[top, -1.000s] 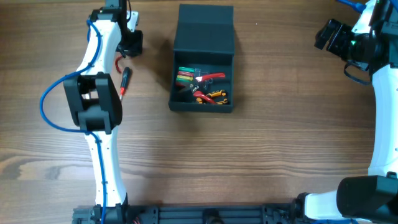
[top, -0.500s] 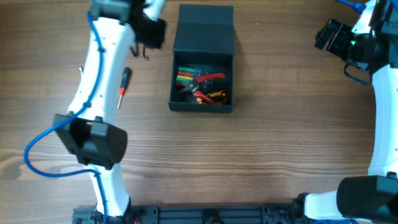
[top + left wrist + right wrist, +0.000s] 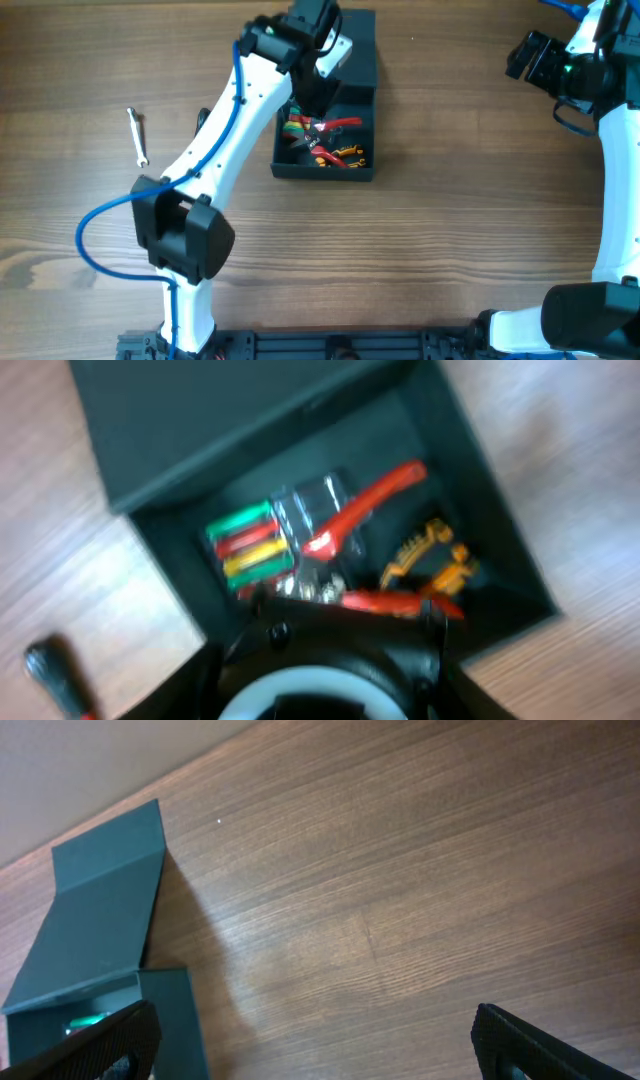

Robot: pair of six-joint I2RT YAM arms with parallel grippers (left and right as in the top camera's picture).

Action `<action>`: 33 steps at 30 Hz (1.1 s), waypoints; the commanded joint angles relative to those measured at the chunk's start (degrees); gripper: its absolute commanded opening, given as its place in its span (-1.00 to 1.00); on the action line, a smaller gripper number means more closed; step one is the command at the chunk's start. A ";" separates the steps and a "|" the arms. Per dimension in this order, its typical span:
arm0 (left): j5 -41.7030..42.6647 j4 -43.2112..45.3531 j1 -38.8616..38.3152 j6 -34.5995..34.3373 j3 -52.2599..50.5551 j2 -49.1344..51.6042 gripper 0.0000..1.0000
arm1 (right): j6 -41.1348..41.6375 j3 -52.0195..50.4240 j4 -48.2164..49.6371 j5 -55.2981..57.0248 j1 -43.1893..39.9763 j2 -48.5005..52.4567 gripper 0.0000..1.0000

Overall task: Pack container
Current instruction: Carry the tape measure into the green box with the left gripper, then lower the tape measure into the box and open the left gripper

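Container (image 3: 325,170): top centre of the table (image 3: 400,260), flap lid (image 3: 360,50) folded back flat toward the far edge, box open.

Overhead: left arm stretched diagonally over the table, left gripper (image 3: 310,98) hanging above the container. Its fingers merge with the dark interior, so I cannot tell whether they are apart or together. Coloured items lie in the box. A slim silver tool (image 3: 138,137) lies on the wood well to the left, apart from the arm. Right gripper (image 3: 525,55) sits at the far right, well away from the container.

Left wrist (blurred): looks down into the box. Green, red and yellow sticks (image 3: 245,545) lie side by side at left, a clear bag (image 3: 315,500) just beside them, a red-handled tool (image 3: 365,515) lies diagonally across the middle, and an orange tool (image 3: 430,560) is at right. A black handle (image 3: 55,670) lies on the table outside the box. Finger state not readable here either.

Right wrist: fingertips spread wide at the bottom corners, holding nothing. The lid and one box corner show at left.
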 commanded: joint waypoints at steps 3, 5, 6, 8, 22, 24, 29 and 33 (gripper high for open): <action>-3.56 14.73 0.48 0.04 -14.19 -0.52 -0.92 | 0.63 -0.22 0.11 -0.48 0.02 0.85 0.99; -4.87 17.84 1.20 0.04 -16.22 -0.52 -0.92 | 0.66 -0.22 0.11 -0.48 0.02 0.85 0.99; -4.87 19.37 1.81 0.02 -16.94 -0.52 -0.92 | 0.63 -0.22 0.11 -0.46 0.02 0.85 0.99; -4.83 22.51 3.15 -0.74 -18.69 -0.52 -0.92 | 0.66 -0.22 0.11 -0.48 0.02 0.85 1.00; -2.82 31.21 5.44 -1.25 -24.52 -0.52 -0.74 | 0.63 -0.22 0.11 -0.48 0.02 0.85 0.99; -2.38 30.91 5.44 -1.29 -24.52 -0.52 -0.69 | 0.63 -0.22 0.11 -0.46 0.02 0.85 0.99; -1.57 30.18 4.92 -2.01 -24.41 -0.98 0.43 | 0.63 -0.22 0.11 -0.46 0.02 0.85 1.00; -1.57 27.96 4.85 -4.68 -22.73 -2.91 0.62 | 0.63 -0.22 0.11 -0.46 0.02 0.85 0.99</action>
